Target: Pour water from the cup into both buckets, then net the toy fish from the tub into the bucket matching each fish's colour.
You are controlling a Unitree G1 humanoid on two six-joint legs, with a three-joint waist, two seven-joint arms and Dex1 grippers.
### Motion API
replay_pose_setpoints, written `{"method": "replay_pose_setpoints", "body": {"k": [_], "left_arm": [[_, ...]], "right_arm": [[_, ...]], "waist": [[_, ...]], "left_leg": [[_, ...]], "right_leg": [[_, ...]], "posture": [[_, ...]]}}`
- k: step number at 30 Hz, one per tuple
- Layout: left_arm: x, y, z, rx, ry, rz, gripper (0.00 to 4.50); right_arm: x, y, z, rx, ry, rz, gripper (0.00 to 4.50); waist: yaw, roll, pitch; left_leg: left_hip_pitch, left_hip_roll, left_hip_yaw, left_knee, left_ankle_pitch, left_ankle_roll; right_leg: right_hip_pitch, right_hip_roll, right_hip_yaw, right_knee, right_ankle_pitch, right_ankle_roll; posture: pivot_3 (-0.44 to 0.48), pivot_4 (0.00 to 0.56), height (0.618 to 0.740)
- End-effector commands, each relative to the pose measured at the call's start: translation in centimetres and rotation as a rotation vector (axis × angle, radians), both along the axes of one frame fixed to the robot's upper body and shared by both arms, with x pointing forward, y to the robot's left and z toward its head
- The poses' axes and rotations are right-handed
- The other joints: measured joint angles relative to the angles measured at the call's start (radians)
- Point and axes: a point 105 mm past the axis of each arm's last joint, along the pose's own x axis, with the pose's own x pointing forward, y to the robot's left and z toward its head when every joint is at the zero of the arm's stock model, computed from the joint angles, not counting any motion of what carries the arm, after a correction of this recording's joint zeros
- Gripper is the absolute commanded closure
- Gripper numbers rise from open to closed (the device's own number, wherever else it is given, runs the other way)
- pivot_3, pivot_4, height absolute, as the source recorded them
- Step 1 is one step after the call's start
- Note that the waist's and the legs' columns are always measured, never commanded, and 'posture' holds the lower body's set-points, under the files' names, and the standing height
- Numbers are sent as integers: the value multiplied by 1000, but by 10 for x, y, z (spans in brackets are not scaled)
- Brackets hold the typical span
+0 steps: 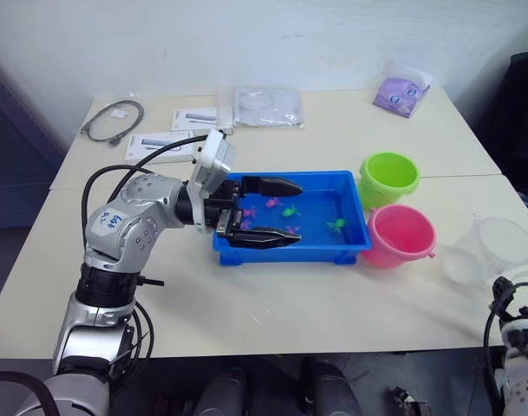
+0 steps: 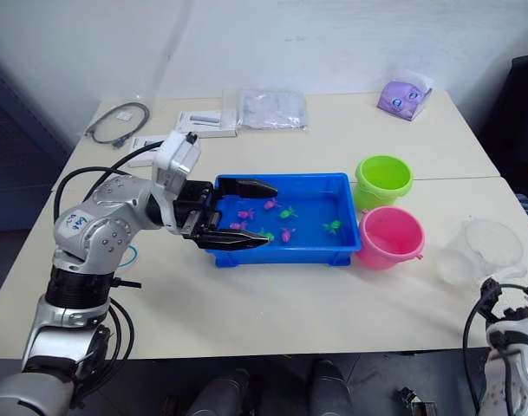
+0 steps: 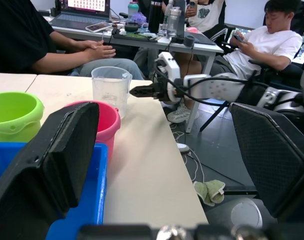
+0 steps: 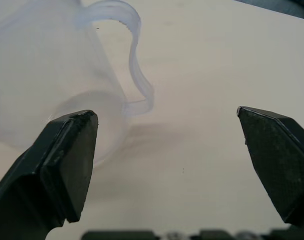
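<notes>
With our right gripper (image 4: pixel 166 150) spread empty beside the cup (image 4: pixel 52 75), we should centre on its handle (image 4: pixel 137 75); left gripper (image 1: pixel 268 212) gapes over the tub (image 1: pixel 350 247).

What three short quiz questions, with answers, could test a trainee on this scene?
1. True or false: the left gripper is open and holds nothing.
2. Which bucket stands nearer the cup: A) green bucket, B) pink bucket?
3. Fill in: the toy fish lie in the blue ____.

Key:
1. True; its fingers are spread over the tub's left end.
2. B.
3. Tub.

The right gripper is also open, near the cup's handle on the table.
</notes>
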Motion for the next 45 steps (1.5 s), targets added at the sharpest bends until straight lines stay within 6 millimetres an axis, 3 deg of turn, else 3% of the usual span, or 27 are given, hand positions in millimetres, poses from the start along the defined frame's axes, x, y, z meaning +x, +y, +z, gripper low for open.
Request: {"method": "replay_pose_setpoints", "body": {"k": [1,5,7,8,10,11,13,16,19,20,21,22,25,27,31,33,35,38,43,45], "left_arm": [[3,-4,0,18,-59,-1,0],[9,-4,1,5,-35,9,0],[12,0,-2,7,-19,25,0],[14,4,-6,14,-9,41,0],[17,8,-10,22,1,60,0],[20,18,-15,14,34,123,0],[24,33,-21,2,75,209,0],[27,83,-46,20,140,505,0],[21,125,-72,82,161,771,0],[15,142,-81,97,171,875,0],[7,156,-87,101,183,962,0],[-4,168,-91,99,198,1042,0],[-51,202,-108,108,261,1265,0],[-80,217,-113,91,305,1369,0],[-126,234,-125,131,366,1508,0],[-139,239,-130,145,388,1555,0],[-141,242,-132,163,383,1574,0],[-127,249,-129,168,353,1570,0],[-54,275,-120,224,318,1545,0],[-35,286,-121,265,331,1559,0]], "right_arm": [[-12,9,26,-113,-4,36,35],[-14,43,51,-278,41,277,35],[-6,78,69,-334,2,516,35],[-2,94,73,-331,-10,629,35],[0,109,74,-319,-15,732,35],[11,137,83,-292,-68,904,35],[19,172,95,-269,-123,1127,35],[42,229,115,-340,-181,1473,35],[64,253,125,-401,-207,1599,35],[71,261,128,-399,-223,1647,35],[75,269,130,-403,-234,1700,35],[77,277,132,-410,-243,1758,35],[89,306,145,-415,-328,1877,35],[93,319,151,-421,-362,1937,35],[80,336,153,-430,-393,2114,35],[75,340,154,-437,-403,2167,35],[72,340,153,-462,-397,2201,35],[70,341,152,-499,-389,2220,35],[72,338,158,-557,-415,2135,35],[73,336,160,-564,-423,2094,35]], "waist": [[1,0,0],[3,0,0],[3,-1,0],[0,-1,0],[-3,-1,0],[-3,-1,0],[-17,-2,0],[-31,-4,2],[-39,-5,2],[-14,-7,2],[12,-9,1],[-4,-10,1],[-26,-19,0],[-23,-21,-1],[10,-21,-1],[13,-21,-1],[15,-21,-1],[12,-21,-1],[8,-21,-2],[5,-21,-2]], "left_leg": [[0,0,0,0,0,0],[0,0,1,-1,0,0],[0,1,1,-1,0,1],[1,1,3,-1,-1,1],[3,2,5,-1,-1,1],[3,4,5,-1,-2,1],[4,5,5,-1,-3,0],[6,5,2,-2,-4,-1],[6,5,-5,-2,-5,-3],[5,5,-6,-2,-5,-4],[0,5,-10,-1,-5,-5],[-9,4,-21,7,-6,-7],[-8,-2,-18,6,-9,-3],[-7,2,-19,6,-11,-5],[-7,3,-24,7,-11,-7],[-7,3,-24,7,-11,-7],[-7,2,-24,7,-11,-7],[-6,3,-25,7,-12,-7],[-5,3,-27,6,-10,-11],[-3,3,-26,6,-10,-12]], "right_leg": [[0,0,1,0,0,0],[0,1,2,0,0,0],[0,2,2,-1,0,0],[0,3,2,-1,0,0],[0,5,2,-1,0,0],[0,6,2,-1,0,0],[0,8,3,-1,0,0],[-1,9,6,-1,0,-1],[-2,9,12,-1,-1,-3],[-3,9,11,-1,-2,-3],[-6,9,10,-1,-2,-4],[-12,12,11,4,-2,-4],[-13,8,15,-1,-2,-4],[-11,8,15,-4,-2,-4],[-10,8,13,-7,-2,-5],[-9,8,13,-9,-2,-5],[-8,8,13,-9,-3,-5],[-9,8,13,-7,-3,-6],[-11,10,13,2,-5,-10],[-11,10,13,8,-5,-10]], "posture": [[0,150,735],[0,150,735],[0,150,735],[0,150,735],[0,150,735],[0,150,735],[0,150,735],[0,150,735],[0,150,735],[0,150,735],[0,150,735],[0,150,735],[0,150,735],[0,150,735],[0,150,735],[0,150,735],[0,150,735],[0,150,735],[0,150,735],[0,150,735]]}}
